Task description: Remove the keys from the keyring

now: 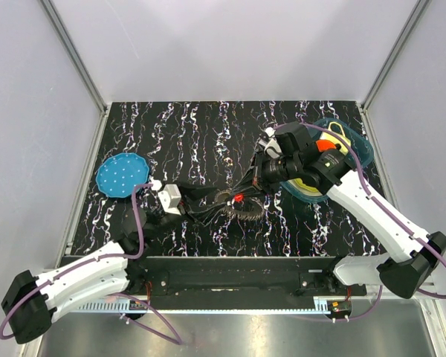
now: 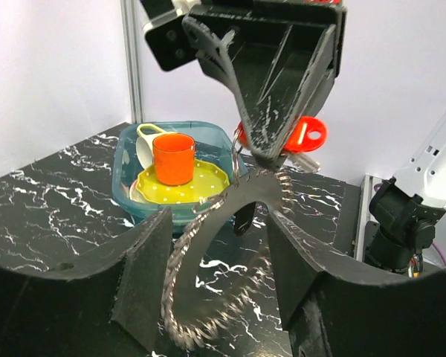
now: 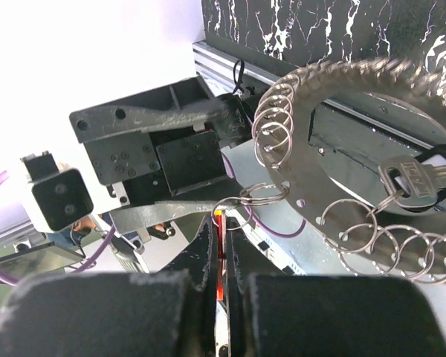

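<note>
While right gripper (image 2: 270,155) clamps red tag (image 2: 306,137) above marbled table (image 1: 178,134), toothed wreath of keys (image 3: 342,74) hangs at its 6 o'clock off keyring (image 3: 258,195); left gripper (image 2: 217,223), jaws wide, straddles wreath from 9 o'clock, untouched between fingers, likely nearer arm for pull.

We saw a white left arm (image 1: 82,277) and a white right arm (image 1: 364,204) with black joints, purple cables (image 1: 136,216) looping alongside, and scuffed, rough black fingers (image 2: 145,275).
</note>
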Robot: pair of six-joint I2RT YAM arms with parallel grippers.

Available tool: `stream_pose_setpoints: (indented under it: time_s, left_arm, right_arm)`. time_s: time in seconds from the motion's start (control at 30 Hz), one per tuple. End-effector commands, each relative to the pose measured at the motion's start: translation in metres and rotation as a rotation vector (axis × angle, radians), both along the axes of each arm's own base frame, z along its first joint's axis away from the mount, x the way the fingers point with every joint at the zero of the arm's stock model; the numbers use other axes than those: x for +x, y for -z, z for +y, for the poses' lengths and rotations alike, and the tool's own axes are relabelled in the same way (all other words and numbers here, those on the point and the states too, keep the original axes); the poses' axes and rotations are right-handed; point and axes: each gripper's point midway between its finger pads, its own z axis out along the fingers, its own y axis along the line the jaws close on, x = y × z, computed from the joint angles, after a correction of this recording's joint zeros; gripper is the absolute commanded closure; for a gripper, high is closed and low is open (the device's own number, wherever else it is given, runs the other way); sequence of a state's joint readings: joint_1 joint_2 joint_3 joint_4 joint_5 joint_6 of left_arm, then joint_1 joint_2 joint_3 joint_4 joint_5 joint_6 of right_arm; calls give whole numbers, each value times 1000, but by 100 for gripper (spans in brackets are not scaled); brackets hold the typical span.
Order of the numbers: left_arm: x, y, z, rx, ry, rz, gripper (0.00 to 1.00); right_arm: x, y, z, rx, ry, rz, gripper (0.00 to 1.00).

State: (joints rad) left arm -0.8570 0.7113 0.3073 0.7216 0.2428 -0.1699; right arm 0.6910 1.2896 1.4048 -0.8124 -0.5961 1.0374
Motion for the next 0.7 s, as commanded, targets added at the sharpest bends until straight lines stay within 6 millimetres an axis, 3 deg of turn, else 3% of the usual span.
stream_pose_setpoints:
  time_s: [0.0, 0.3, 0.67]
  left_arm:
    - [-15, -35, -2, -72, 55, -175, 44]
    - [-5, -42, -20, -80, 73, -193, 46]
    - [-3, -56, -22, -120, 59, -225, 51]
  right_arm:
    - [1, -18, 5, 84, -8, -25, 100]
    - [2, -24, 6, 110, -18, -40, 100]
    - [4, -19, 5, 105, -20, -40, 100]
